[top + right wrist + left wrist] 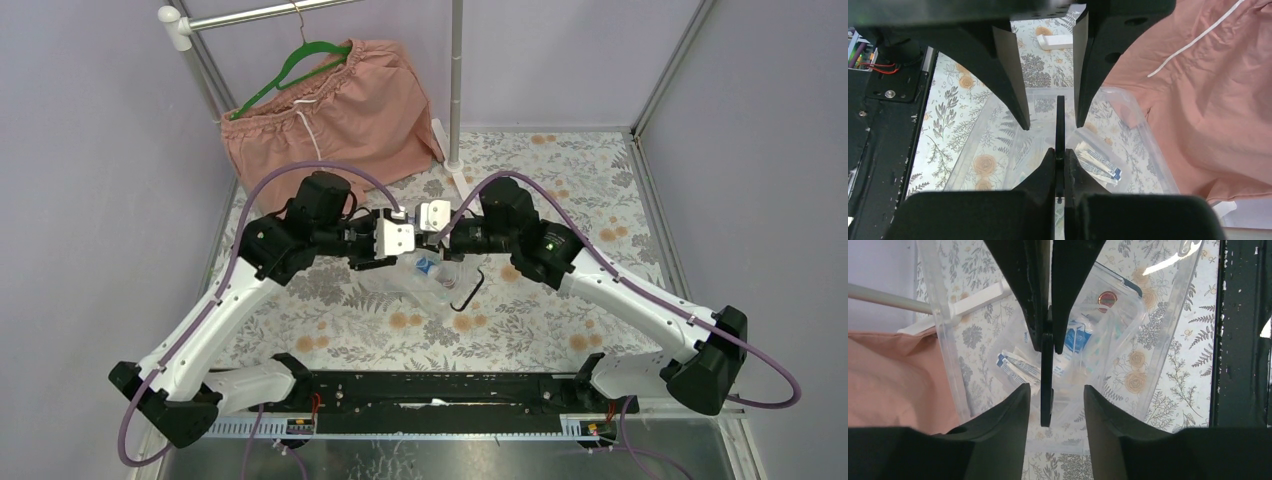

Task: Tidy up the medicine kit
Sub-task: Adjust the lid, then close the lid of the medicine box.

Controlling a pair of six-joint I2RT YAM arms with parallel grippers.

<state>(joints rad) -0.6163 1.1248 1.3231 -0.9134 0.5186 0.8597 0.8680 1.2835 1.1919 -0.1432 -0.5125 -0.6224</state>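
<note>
Behind clear box [440,290] — pink shorts [330,110], rack pole [456,80]; black strip [1060,125] between jaws

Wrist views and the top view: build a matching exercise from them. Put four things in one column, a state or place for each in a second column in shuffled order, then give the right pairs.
Things:
1. left gripper
2. right gripper
3. pink shorts
4. sachets

States or places:
A. lying in the clear box
B. shut on the thin black piece
C. hanging from the green hanger
D. open, one finger on each side of the thin black piece

Pairs: 1-D, 2-B, 3-C, 4-A
</note>
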